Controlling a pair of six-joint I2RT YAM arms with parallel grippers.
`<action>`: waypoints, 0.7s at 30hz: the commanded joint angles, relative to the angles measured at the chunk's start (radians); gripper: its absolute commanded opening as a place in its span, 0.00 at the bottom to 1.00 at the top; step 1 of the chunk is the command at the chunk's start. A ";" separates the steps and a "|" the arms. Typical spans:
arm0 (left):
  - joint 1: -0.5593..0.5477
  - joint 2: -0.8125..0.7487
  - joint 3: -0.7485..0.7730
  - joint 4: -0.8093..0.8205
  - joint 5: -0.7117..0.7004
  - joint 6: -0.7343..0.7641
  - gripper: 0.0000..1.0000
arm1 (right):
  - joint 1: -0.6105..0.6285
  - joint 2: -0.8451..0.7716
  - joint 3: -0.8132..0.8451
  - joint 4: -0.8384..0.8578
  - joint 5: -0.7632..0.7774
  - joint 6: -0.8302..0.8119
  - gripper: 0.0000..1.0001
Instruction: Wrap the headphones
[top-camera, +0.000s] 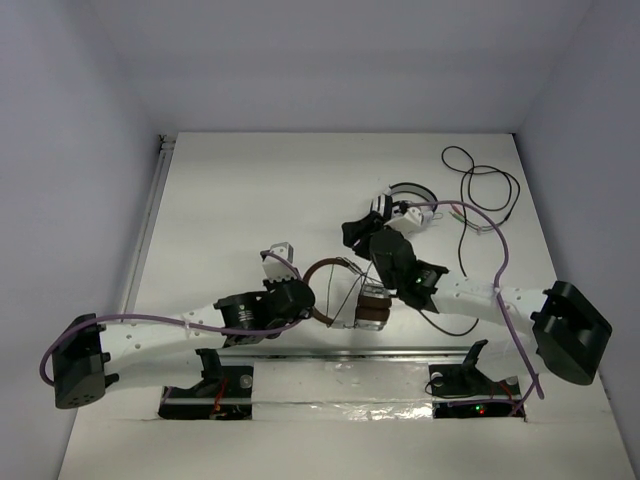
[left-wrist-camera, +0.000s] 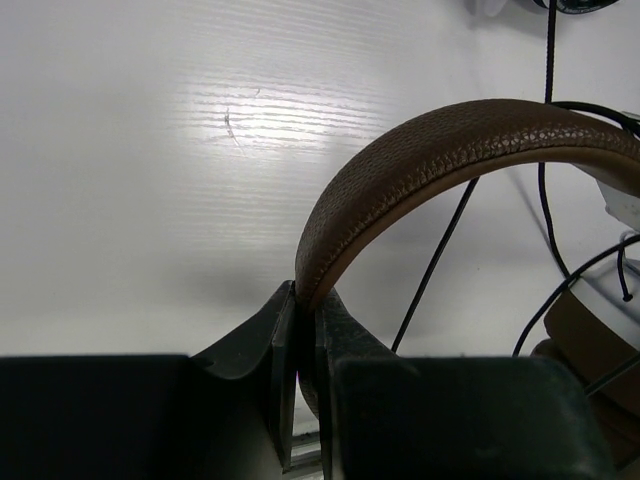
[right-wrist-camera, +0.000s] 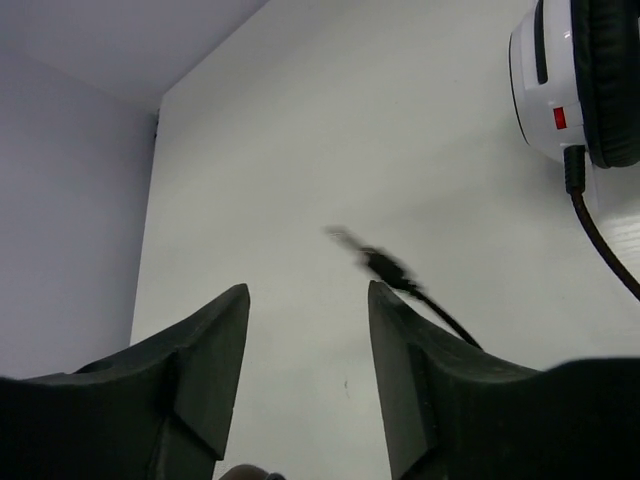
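The headphones (top-camera: 352, 298) lie near the middle of the table, close to the arms, and are gripped at one point. The left pincer (left-wrist-camera: 305, 300) is pressed together on the middle of the brown headband (left-wrist-camera: 450, 150), with the leather wedged between its two black fingers. Just beyond the grip, the thin black cable (left-wrist-camera: 435, 260) hangs in slack strands under the arch, toward the brown ear pads (left-wrist-camera: 590, 345). In the overhead view a few strands cross inside the arch, so I judge the wrapping well under way. The right pincer (right-wrist-camera: 308, 290) is spread and pinches nothing. A blurred plug (right-wrist-camera: 380, 262) on a black lead shows just past its right finger, but whether they touch cannot be told. The white headphones (top-camera: 405, 205) lie farther out. Past them a looped black lead (top-camera: 485, 185) sprawls toward the far right corner, and which headset it belongs to cannot be told. The table (top-camera: 250, 190) is white with a faint grain and a patch of glare. A rail (top-camera: 150, 220) runs along its left edge, and plain pale grey walls (top-camera: 330, 60) close it in on three sides.
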 joint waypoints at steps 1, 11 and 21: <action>-0.006 -0.037 0.060 -0.017 -0.013 -0.029 0.00 | -0.034 -0.002 0.025 0.004 -0.014 -0.011 0.58; -0.006 -0.045 0.072 -0.051 -0.055 -0.034 0.00 | -0.103 0.011 0.131 -0.088 -0.109 -0.114 0.70; -0.006 -0.031 0.075 -0.102 -0.158 -0.035 0.00 | -0.125 -0.140 0.089 -0.166 -0.152 -0.192 0.01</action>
